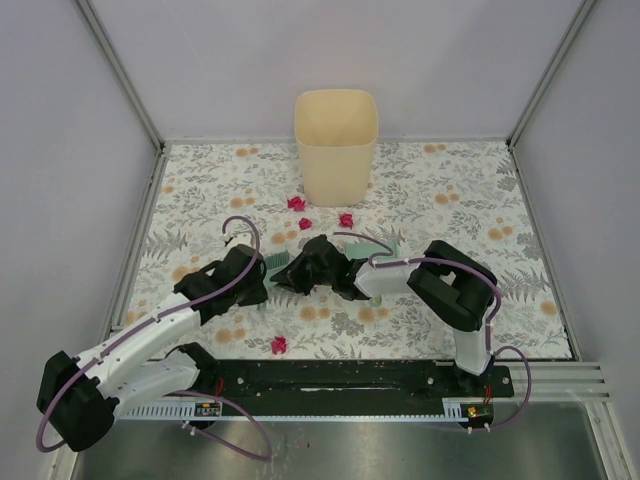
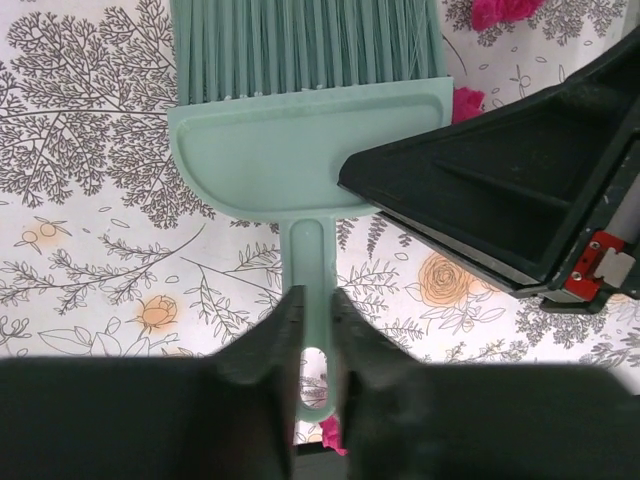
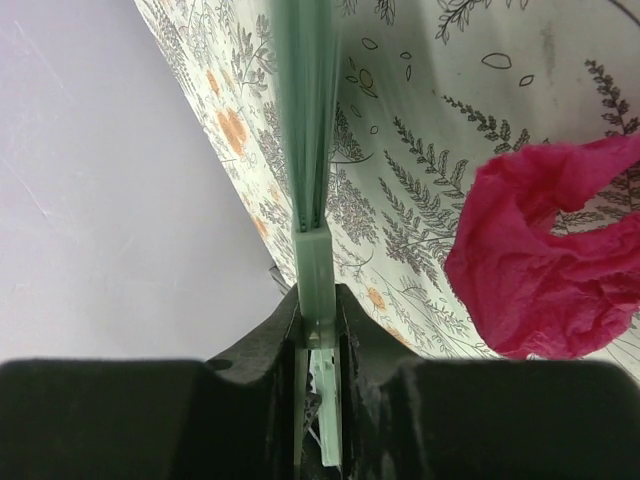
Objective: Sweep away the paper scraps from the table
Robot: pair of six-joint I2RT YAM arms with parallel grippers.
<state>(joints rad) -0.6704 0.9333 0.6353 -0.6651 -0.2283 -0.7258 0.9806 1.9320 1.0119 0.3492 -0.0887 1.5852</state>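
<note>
My left gripper (image 1: 250, 275) (image 2: 312, 305) is shut on the handle of a green brush (image 1: 279, 258) (image 2: 300, 150) whose bristles point toward the far side. My right gripper (image 1: 345, 262) (image 3: 318, 305) is shut on the side of the same brush's head, seen edge-on in the right wrist view. Three magenta paper scraps (image 1: 296, 203) (image 1: 305, 223) (image 1: 346, 219) lie on the table (image 1: 450, 200) just beyond the grippers. Another scrap (image 1: 278, 344) lies near the front edge. One scrap (image 3: 545, 260) looms close beside the brush. Scraps (image 2: 466, 100) also show beyond the brush head.
A beige bin (image 1: 336, 140) stands at the back centre of the table, just behind the scraps. Metal rails frame the cloth. The right arm's black body (image 2: 520, 190) sits close to the right of the brush head. Grey walls enclose the sides and back.
</note>
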